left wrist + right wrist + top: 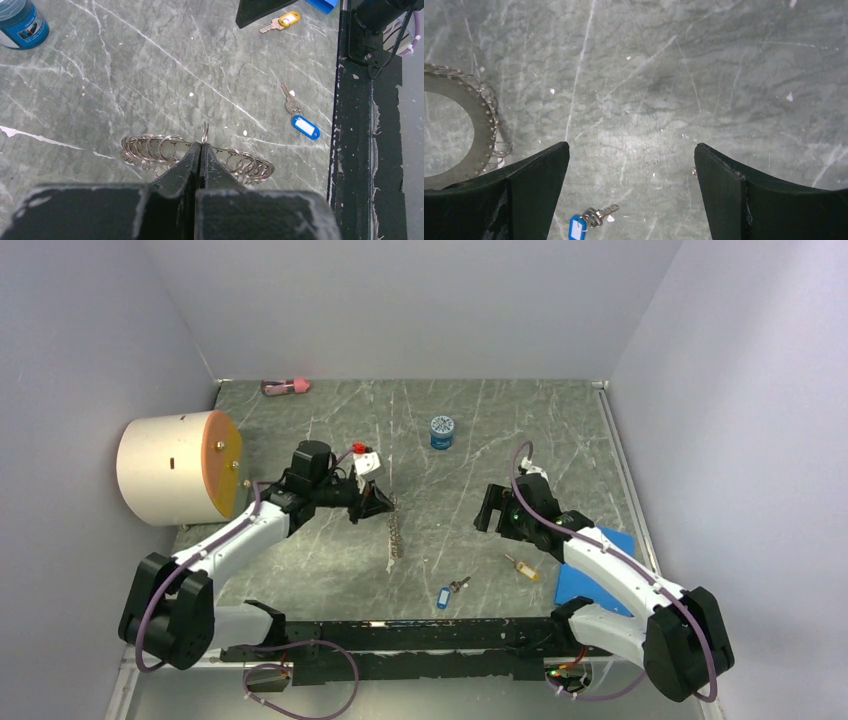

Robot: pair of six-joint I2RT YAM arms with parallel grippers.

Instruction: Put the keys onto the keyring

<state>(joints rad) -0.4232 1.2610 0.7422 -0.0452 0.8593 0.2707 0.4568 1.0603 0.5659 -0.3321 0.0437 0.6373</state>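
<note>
The keyring (pixel 150 148) is a large metal loop strung with several small rings. My left gripper (pixel 201 145) is shut on its top edge, with one small ring poking up between the fingertips. From above, the keyring (pixel 396 532) shows edge-on beside the left gripper (pixel 384 502). The blue-tagged key (pixel 445 595) and the yellow-headed key (pixel 522 567) lie flat near the front of the table. My right gripper (pixel 495 510) hovers open and holds nothing. In the right wrist view the right gripper (pixel 631 160) has the blue-tagged key (pixel 584 222) just below it and the keyring (pixel 484 120) at the left.
A cream cylinder with an orange face (pixel 178 468) lies at the far left. A round blue jar (pixel 442 432) stands at mid-back and a pink object (pixel 285 387) lies at the back edge. A blue pad (pixel 595 575) lies under the right arm. A black rail (pixel 420 630) runs along the front.
</note>
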